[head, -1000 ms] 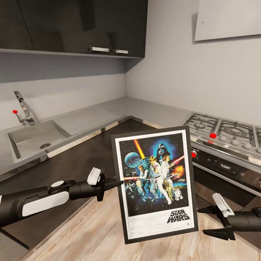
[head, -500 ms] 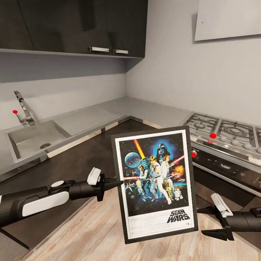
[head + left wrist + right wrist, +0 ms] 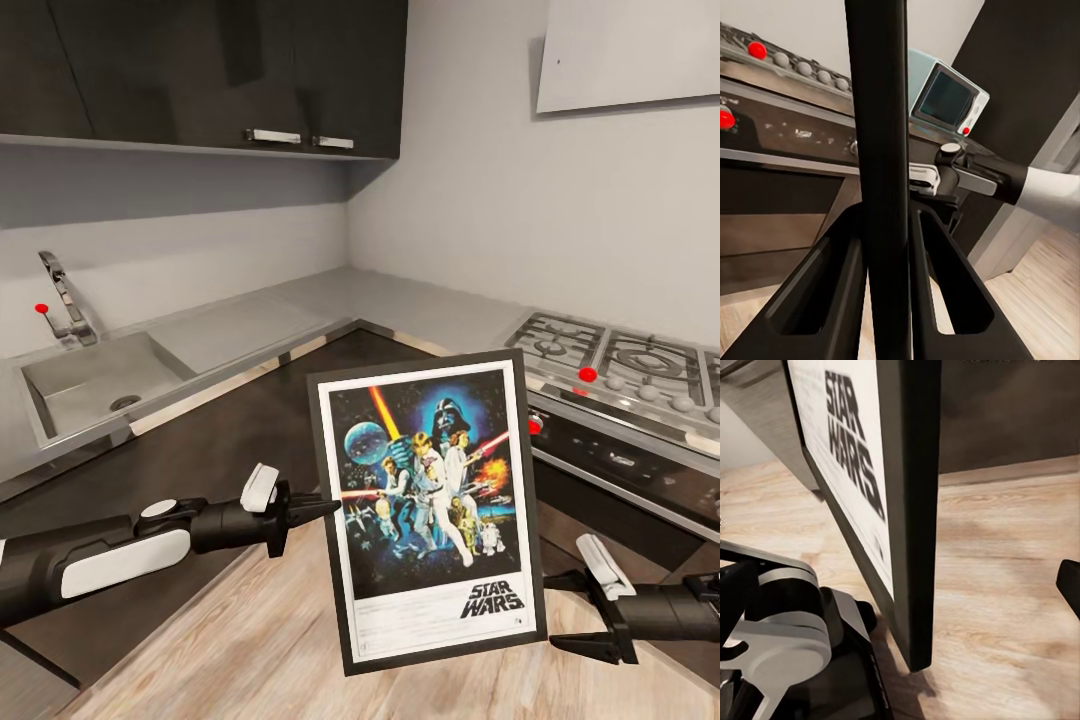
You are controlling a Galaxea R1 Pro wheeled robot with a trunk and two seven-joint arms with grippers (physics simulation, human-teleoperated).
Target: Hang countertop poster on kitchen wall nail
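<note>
Grey kitchen countertop [image 3: 400,300] wraps corner behind. Poster [image 3: 430,505] upright, off counter, long axis vertical, edge pinched in left gripper [image 3: 325,505], fingers closed on frame. Right gripper [image 3: 575,610] spread wide, empty, just beside lower right corner.

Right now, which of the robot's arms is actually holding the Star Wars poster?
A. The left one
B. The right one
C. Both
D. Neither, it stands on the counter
A: the left gripper clamps the poster by its frame edge, while the right gripper hangs open beside it.
</note>
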